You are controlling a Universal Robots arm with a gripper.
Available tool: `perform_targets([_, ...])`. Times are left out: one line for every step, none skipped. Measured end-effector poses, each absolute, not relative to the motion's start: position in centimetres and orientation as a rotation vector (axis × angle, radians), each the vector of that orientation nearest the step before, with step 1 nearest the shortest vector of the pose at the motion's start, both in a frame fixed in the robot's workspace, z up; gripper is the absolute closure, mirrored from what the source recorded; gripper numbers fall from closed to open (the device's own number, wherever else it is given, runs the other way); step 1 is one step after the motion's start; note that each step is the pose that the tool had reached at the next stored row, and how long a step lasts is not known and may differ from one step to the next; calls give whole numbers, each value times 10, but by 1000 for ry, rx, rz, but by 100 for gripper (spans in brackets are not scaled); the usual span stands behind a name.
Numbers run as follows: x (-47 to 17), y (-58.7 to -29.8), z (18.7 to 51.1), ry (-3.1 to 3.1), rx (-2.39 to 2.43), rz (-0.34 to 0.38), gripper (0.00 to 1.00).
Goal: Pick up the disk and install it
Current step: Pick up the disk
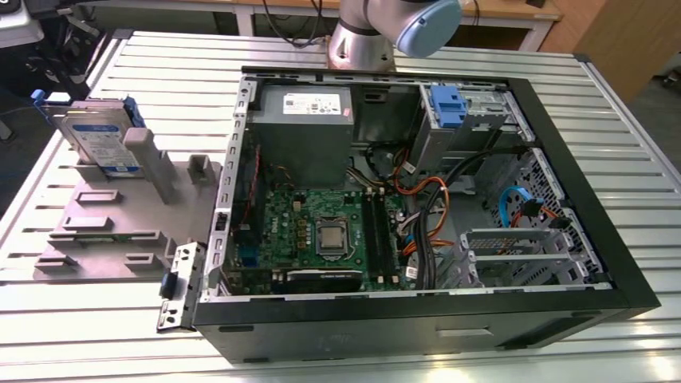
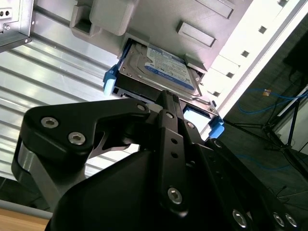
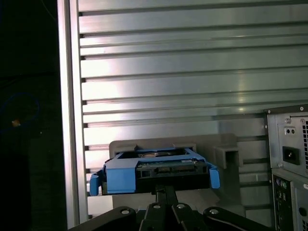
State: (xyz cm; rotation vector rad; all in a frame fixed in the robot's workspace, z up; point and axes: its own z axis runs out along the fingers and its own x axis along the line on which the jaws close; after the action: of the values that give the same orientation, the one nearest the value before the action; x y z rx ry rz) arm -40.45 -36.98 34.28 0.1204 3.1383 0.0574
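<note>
The disk (image 1: 98, 136) stands on edge in a slot of a grey plastic holder (image 1: 107, 231) at the exterior view's left, beside the open computer case (image 1: 627, 263). It is silver with a white-and-blue label and blue rails. Both wrist views look at the disk (image 2: 163, 67) (image 3: 154, 168) in that holder. My gripper (image 2: 167, 96) (image 3: 166, 192) is in front of the cameras, short of the disk and lined up with its middle. Its black fingers (image 2: 168, 125) meet in one narrow tip, shut on nothing.
Inside the case sit a grey power-supply box (image 1: 303, 120), the motherboard (image 1: 319, 231) and a metal drive cage (image 1: 490, 120) with a blue latch (image 1: 447, 104). The arm's base (image 1: 368, 36) stands behind the case. The ribbed metal table (image 1: 171, 72) ends just beyond the holder.
</note>
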Motion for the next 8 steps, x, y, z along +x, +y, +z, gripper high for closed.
perform_targets([-405, -370, 343, 3138, 120, 57, 89])
perform_targets([-405, -370, 343, 3138, 120, 57, 89])
perform_targets([-405, -370, 343, 3138, 120, 57, 89])
perform_targets([-405, -370, 343, 3138, 120, 57, 89])
perform_targets([-405, -370, 343, 3138, 120, 57, 89])
perform_targets([-405, -370, 343, 3138, 120, 57, 89])
perform_targets([-405, -370, 343, 3138, 117, 57, 89])
perform_targets([-405, -370, 343, 3139, 112, 57, 89])
